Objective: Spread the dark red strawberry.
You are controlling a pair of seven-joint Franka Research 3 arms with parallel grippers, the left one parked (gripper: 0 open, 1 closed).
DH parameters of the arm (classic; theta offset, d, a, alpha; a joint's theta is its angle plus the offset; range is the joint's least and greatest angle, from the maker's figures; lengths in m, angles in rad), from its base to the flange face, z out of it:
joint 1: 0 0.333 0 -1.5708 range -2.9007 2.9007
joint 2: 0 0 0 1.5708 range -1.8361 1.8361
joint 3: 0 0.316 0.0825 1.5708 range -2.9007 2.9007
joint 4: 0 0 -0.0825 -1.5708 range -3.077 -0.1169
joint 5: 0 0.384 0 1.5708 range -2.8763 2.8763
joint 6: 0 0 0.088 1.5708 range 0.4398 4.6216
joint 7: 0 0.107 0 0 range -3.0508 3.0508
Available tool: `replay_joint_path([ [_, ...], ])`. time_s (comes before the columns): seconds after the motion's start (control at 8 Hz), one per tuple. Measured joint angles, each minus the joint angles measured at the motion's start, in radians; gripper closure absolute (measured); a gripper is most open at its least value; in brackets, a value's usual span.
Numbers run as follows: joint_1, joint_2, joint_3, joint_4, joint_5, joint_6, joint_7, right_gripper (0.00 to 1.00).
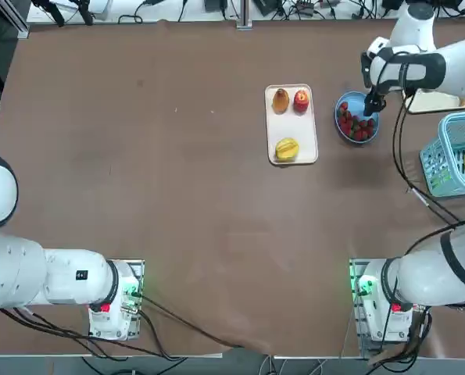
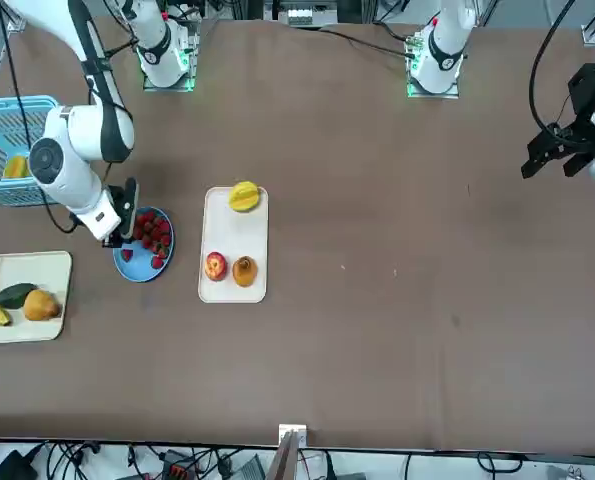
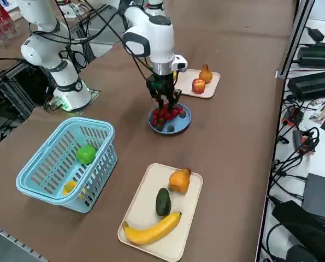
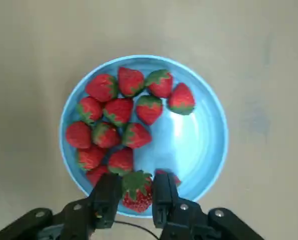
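From overhead, the table (image 1: 193,203) is being looked down on in the top view, with the robot's bases being kept along the lower edge. From across the table, the robot is being faced in the front view, so the sides are being shown exchanged. From the robot's right, the table is being looked over diagonally downward in the right side view. From the right wrist, the blue plate (image 4: 196,135) and the fingers (image 4: 107,197) are being shown from very near, while the other three cameras are being kept farther away. The plate is being shared by all four views.
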Motion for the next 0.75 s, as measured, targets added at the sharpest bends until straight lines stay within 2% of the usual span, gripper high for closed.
replay_joint_path([
  [0.5,0.005,0.160,0.008,0.144,0.001,-0.001,0.052,0.62],
  [0.75,0.024,0.189,0.010,0.171,0.001,-0.001,0.106,0.60],
])
